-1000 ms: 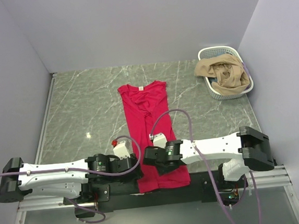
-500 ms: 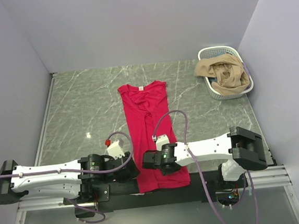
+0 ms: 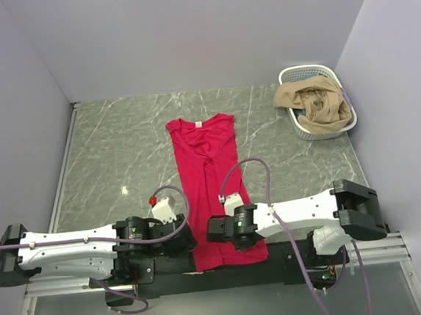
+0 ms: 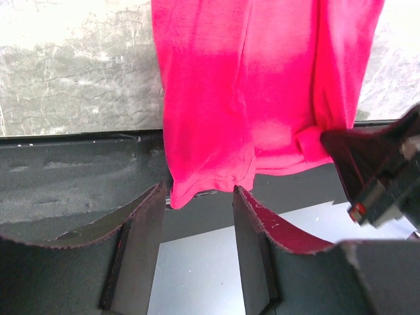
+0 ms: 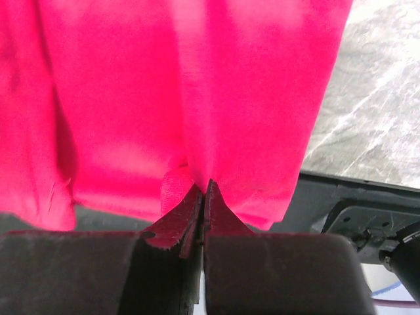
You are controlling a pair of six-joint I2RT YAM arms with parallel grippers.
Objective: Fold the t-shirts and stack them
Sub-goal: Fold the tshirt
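A crimson t-shirt [image 3: 205, 165] lies as a long narrow strip down the middle of the marble table, its collar with the white label at the far end. Its hem [image 4: 216, 177] hangs over the near table edge onto the black base rail. My right gripper [image 5: 203, 187] is shut, pinching a fold of the hem near its right side [image 3: 215, 231]. At the hem's left corner my left gripper [image 4: 199, 190] stands open, and the cloth corner reaches just to its tips without lying between them. More tan cloth [image 3: 310, 101], possibly t-shirts, fills the basket.
A white lattice basket [image 3: 299, 70] stands at the far right corner against the wall. The black base rail [image 4: 72, 170] runs along the near table edge under the hem. Purple walls close in the table on three sides.
My right gripper has gone from open to shut on the hem. The left arm drew back slightly toward the near left a second ago and has stayed put since.
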